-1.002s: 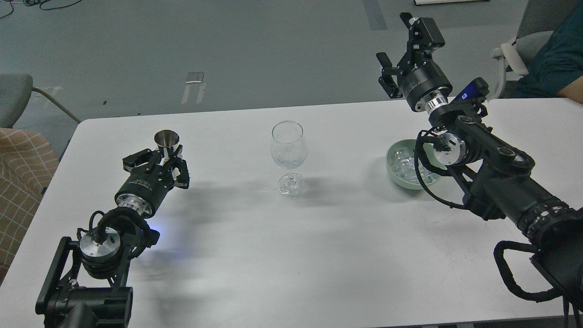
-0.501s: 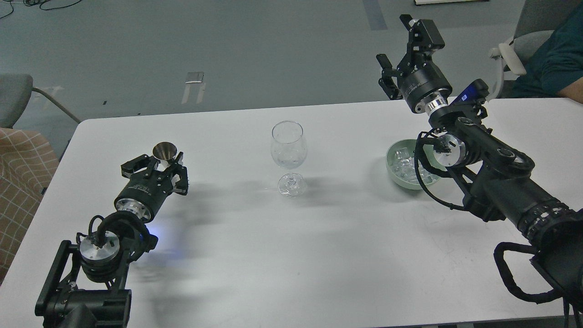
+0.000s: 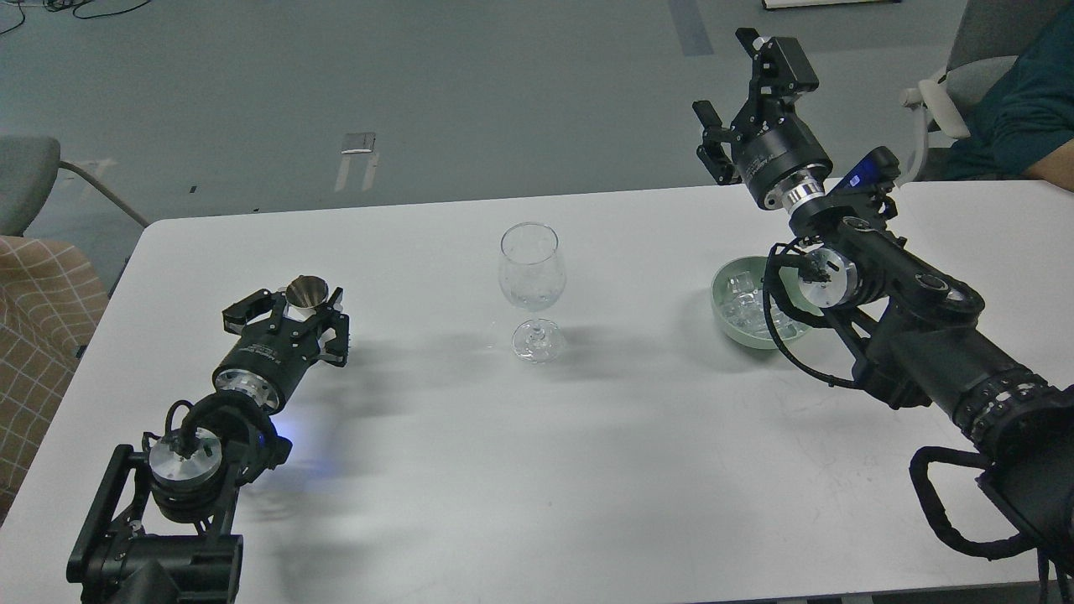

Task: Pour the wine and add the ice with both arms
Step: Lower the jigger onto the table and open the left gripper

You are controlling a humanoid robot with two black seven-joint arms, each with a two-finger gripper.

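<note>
A clear stemmed glass (image 3: 532,273) stands upright at the table's middle, with faint glints low in its bowl; I cannot tell what is in it. My left gripper (image 3: 294,315) is opening around a small steel measuring cup (image 3: 307,291), mouth up, low over the table to the glass's left. No wine shows in the cup. The ice (image 3: 742,295) lies as clear cubes in a pale green bowl (image 3: 723,315) to the glass's right. My right gripper (image 3: 745,99) is open and empty, raised high behind the bowl.
The white table (image 3: 537,470) ends at its far edge just behind the glass. A seated person (image 3: 1019,109) and a chair are at the far right. Another chair (image 3: 25,180) and a checked cushion stand at the left.
My left gripper has drawn back and lowered a little toward me, with the steel cup sinking between its fingers. The right gripper has barely moved. Glass and bowl stand as before.
</note>
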